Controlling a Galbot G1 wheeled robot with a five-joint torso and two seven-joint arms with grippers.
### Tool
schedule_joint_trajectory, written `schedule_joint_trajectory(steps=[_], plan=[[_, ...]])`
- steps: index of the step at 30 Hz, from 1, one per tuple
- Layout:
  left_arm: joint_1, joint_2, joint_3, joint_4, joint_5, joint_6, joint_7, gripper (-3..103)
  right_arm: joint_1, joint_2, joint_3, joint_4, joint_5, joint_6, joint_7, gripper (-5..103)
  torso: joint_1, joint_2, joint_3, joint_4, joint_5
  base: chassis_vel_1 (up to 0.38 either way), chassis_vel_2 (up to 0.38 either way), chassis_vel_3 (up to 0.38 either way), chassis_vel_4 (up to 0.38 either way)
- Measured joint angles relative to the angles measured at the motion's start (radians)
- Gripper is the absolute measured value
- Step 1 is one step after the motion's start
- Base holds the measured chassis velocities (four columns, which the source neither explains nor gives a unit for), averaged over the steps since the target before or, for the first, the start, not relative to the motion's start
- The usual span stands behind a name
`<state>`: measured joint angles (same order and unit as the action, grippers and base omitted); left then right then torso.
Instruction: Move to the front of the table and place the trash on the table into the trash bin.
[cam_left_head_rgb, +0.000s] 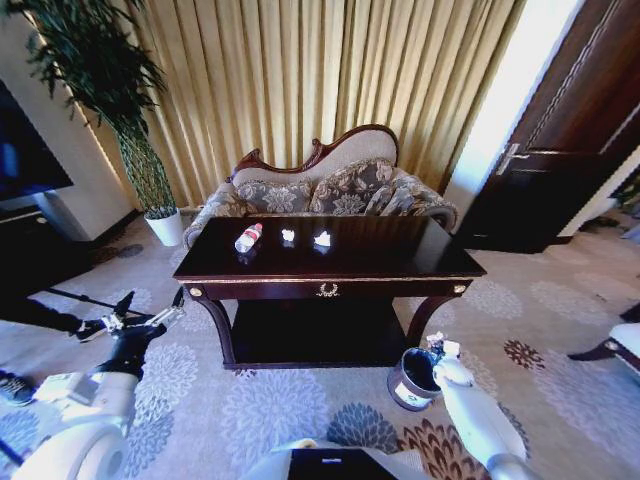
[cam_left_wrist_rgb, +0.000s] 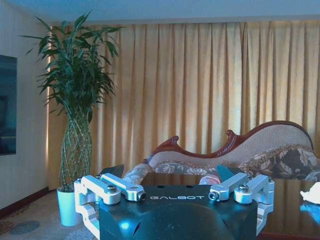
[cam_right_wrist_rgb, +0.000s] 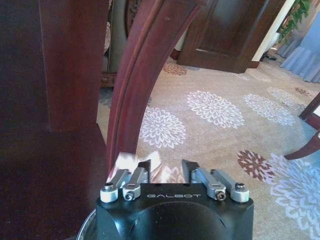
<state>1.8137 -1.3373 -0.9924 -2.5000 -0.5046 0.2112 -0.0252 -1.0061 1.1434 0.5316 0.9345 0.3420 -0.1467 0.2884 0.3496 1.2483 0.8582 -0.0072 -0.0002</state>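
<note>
Nearest the robot, the left gripper (cam_left_head_rgb: 150, 312) is held high over the patterned carpet (cam_left_head_rgb: 250, 410) off the table's left front corner, its jaws spread apart; in the left wrist view the same left gripper (cam_left_wrist_rgb: 170, 177) is seen with its dark fingertips (cam_left_wrist_rgb: 114, 170) wide of each other. The right gripper (cam_left_head_rgb: 437, 347) is placed directly above the trash bin (cam_left_head_rgb: 410, 380), which stands on the carpet beside the table's right front leg (cam_right_wrist_rgb: 142, 75); its jaws are parted, and a white paper wad is seen at them in the right wrist view (cam_right_wrist_rgb: 166, 167). Beyond, the table (cam_left_head_rgb: 400, 262) is seen with the trash on its top: a bottle (cam_left_head_rgb: 247, 238) lying on its side toward the left, and two paper wads (cam_left_head_rgb: 288, 235) (cam_left_head_rgb: 322, 239) just beside it. Behind the table a floral sofa (cam_left_head_rgb: 330, 190) is set against gold curtains (cam_left_head_rgb: 300, 80), with a potted plant (cam_left_head_rgb: 150, 180) at the far left.
</note>
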Motion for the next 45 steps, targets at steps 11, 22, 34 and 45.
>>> schedule_joint_trajectory(steps=[11, 22, 34, 45], plan=[[0.004, -0.001, -0.005, 0.000, -0.006, -0.004, 0.001, 100, -0.012, -0.001, 0.008, 0.006, -0.008, -0.003, 0.012, 69, 0.000, 0.000, 0.000, -0.0003, 0.0000, 0.000, 0.000, 0.000, 0.000], [0.006, 0.000, -0.006, 0.000, -0.006, -0.005, 0.003, 100, -0.046, 0.007, 0.026, 0.040, 0.007, -0.024, 0.011, 100, 0.000, 0.000, 0.000, -0.0003, 0.0000, 0.000, 0.000, 0.000, 0.000], [0.002, 0.000, 0.005, 0.000, -0.003, -0.005, 0.004, 100, -0.183, -0.017, 0.056, 0.385, 0.121, -0.012, -0.077, 100, 0.000, 0.000, 0.000, -0.0004, 0.0001, 0.000, 0.000, 0.000, 0.000], [0.003, 0.003, 0.003, 0.000, -0.001, -0.003, 0.004, 100, -0.376, -0.041, 0.062, 1.071, 0.207, -0.075, -0.138, 100, 0.000, 0.000, 0.000, -0.0005, -0.0006, 0.000, 0.000, 0.000, 0.000]])
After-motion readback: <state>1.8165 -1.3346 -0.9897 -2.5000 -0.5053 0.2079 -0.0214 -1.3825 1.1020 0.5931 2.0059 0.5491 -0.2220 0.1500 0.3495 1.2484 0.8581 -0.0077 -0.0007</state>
